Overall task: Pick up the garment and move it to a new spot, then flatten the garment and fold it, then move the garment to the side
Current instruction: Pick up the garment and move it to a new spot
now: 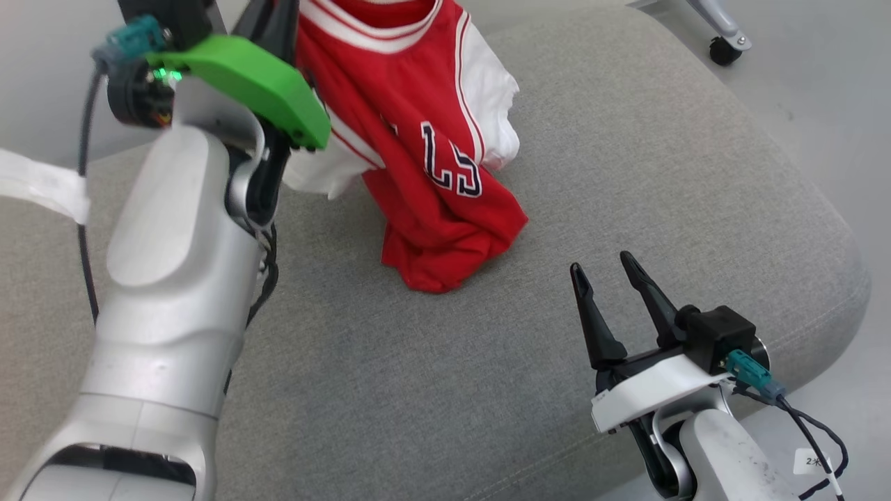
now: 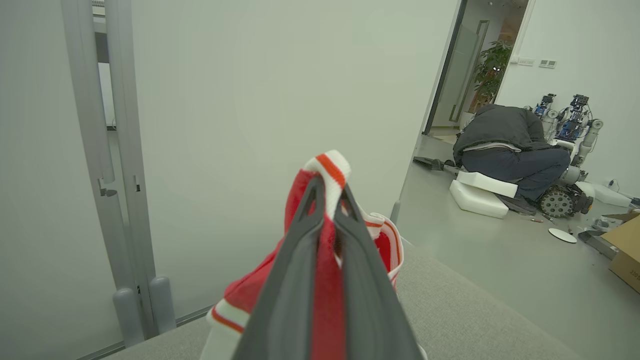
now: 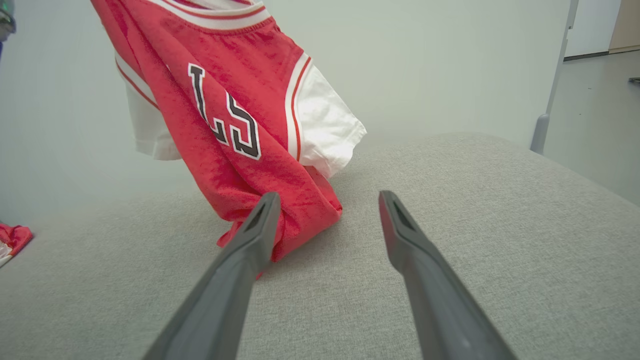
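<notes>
Since the left pincer (image 2: 330, 192) clamps just the trim of the red jersey (image 1: 418, 139), its hem bunched on the grey surface (image 1: 626, 174), the cloth could slip free; the right pincer (image 1: 601, 263) gapes empty.

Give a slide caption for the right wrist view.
Open right gripper faces hanging red-and-white fabric jersey, hem resting on grey cushion.
</notes>
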